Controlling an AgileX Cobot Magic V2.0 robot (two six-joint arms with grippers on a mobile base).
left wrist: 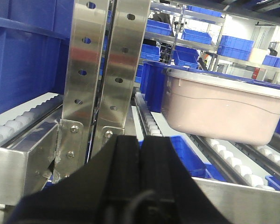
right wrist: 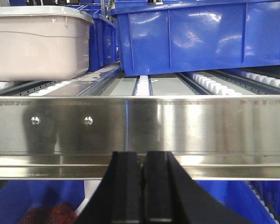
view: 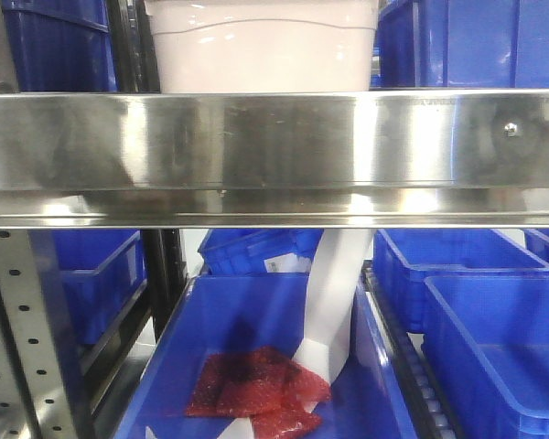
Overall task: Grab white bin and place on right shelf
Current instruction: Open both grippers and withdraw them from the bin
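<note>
The white bin (view: 265, 46) is a pinkish off-white tub standing on the right shelf, just behind the shelf's shiny steel front rail (view: 274, 151). The left wrist view shows the bin (left wrist: 224, 109) on the white roller tracks, up and to the right of my left gripper (left wrist: 141, 140), whose black jaws are shut with nothing between them. In the right wrist view the bin (right wrist: 37, 44) sits at the upper left behind the rail (right wrist: 177, 130). My right gripper (right wrist: 142, 156) is shut and empty, low in front of the rail.
Blue crates (right wrist: 200, 37) stand on the shelf beside the bin. Below the rail, more blue crates (view: 494, 338) sit; one holds red bags (view: 256, 384) and a white arm link (view: 334, 302). Perforated steel uprights (left wrist: 102, 74) rise left of the bin.
</note>
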